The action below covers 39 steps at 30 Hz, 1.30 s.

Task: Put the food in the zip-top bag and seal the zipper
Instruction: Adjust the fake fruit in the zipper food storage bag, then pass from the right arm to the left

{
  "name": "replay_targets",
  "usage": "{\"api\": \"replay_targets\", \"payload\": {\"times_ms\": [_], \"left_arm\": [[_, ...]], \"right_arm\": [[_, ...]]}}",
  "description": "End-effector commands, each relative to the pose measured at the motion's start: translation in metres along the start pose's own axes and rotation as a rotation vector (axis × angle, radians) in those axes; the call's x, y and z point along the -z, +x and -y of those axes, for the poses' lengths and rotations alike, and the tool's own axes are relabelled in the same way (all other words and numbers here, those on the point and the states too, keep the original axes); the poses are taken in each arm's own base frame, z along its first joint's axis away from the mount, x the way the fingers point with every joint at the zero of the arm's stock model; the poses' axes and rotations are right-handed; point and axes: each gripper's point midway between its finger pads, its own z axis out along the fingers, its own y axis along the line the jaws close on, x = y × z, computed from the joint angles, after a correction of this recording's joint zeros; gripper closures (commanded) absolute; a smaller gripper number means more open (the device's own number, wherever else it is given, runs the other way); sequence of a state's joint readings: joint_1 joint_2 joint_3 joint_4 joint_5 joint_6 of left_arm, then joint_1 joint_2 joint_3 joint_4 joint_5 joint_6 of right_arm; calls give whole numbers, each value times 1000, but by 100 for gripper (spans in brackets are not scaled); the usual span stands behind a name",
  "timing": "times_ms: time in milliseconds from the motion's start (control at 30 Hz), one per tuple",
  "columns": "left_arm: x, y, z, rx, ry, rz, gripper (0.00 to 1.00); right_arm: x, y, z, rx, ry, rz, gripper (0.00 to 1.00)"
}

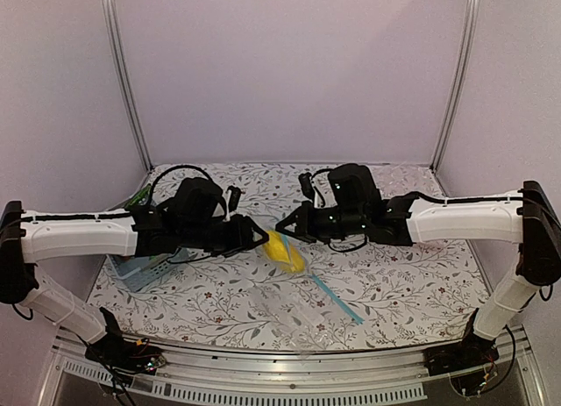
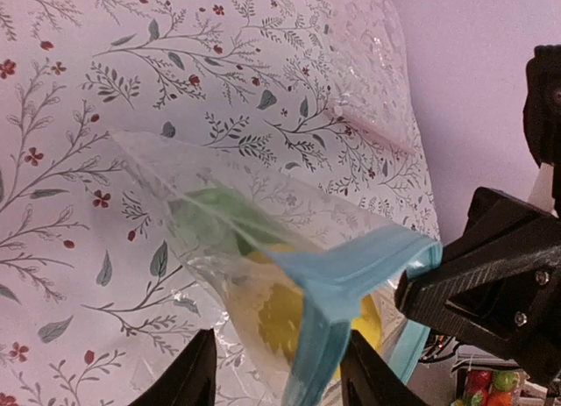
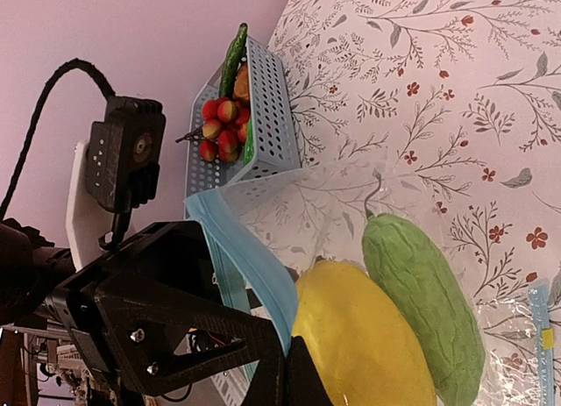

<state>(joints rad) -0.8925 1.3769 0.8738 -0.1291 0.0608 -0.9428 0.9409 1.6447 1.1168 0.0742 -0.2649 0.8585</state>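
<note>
My left tool [image 2: 276,373] is at the left end of the zipper [image 2: 351,270]. Its fingers [image 2: 200,375] stand apart, and the light-blue strip runs down between them and out of the picture. I cannot tell whether they pinch it or only straddle it.

From there the zipper's long axis runs to the right, straight across the gap between my two arms. The strip lies directly between the tools with one at each end, so neither arm is the nearer one.

The zip-top bag [image 2: 149,165] hangs from that strip over the middle of the bench [image 1: 421,274], and it looks lifted rather than lying flat. Both pieces of food are inside it, touching side by side. The yellow piece [image 3: 359,336] is pushed up just behind the mouth, and the light-green piece [image 3: 421,301] lies deeper in the pouch.

My right tool [image 2: 419,279] is closed on the right end of the zipper, with the corner of the strip tucked into its jaws.

As I judge it, filling is done and only sealing remains. I cannot see whether the tracks are mated. The seal means pressing along the strip from one end to the other, and the yellow piece crowding the mouth could get in the way.

A larger bag [image 1: 337,299] lies flat on the bench, nearer and to the right, apart from mine.
</note>
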Motion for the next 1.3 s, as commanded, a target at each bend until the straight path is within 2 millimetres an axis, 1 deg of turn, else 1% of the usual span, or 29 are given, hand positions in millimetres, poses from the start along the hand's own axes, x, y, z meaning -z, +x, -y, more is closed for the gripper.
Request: {"api": "replay_targets", "payload": {"times_ms": [0, 67, 100, 200, 300, 367, 433, 467, 567, 633, 867, 1033, 1133, 1200, 1267], "left_arm": [[-3, -3, -3, 6, 4, 4, 45], [0, -2, -2, 5, 11, -4, 32], [2, 0, -2, 5, 11, -9, 28], [9, 5, -3, 8, 16, -27, 22], [10, 13, -4, 26, 27, -59, 21], [7, 19, -6, 40, 35, -77, 25], [5, 20, -6, 48, 44, -75, 35], [4, 19, -6, 53, 48, -72, 38], [-1, 18, -6, 56, 46, -67, 43], [-5, 18, -6, 61, 44, -73, 49], [-15, 19, 0, 70, 72, -92, 62], [-19, 18, 5, 68, 87, -97, 69], [-21, 20, 5, 69, 89, -107, 71], [-22, 18, 9, 68, 107, -105, 75], [-23, 16, 13, 69, 127, -96, 83]], "right_arm": [[9, -8, 1, -11, 12, 47, 100], [8, -8, 14, -20, 65, 64, 100], [9, -9, 18, -22, 86, 73, 100], [9, -11, 25, -23, 123, 84, 100], [8, -12, 25, -20, 132, 83, 100], [7, -13, 24, -12, 134, 82, 100], [6, -14, 23, -7, 133, 81, 100], [6, -14, 23, -5, 133, 81, 100], [5, -15, 22, 1, 130, 80, 100], [6, -11, 26, -2, 148, 63, 100], [5, -8, 31, 8, 171, 51, 100], [4, -8, 31, 15, 176, 41, 100], [2, -7, 32, 22, 183, 36, 100], [1, -7, 32, 25, 186, 32, 100], [0, -7, 33, 30, 193, 31, 100]]}}
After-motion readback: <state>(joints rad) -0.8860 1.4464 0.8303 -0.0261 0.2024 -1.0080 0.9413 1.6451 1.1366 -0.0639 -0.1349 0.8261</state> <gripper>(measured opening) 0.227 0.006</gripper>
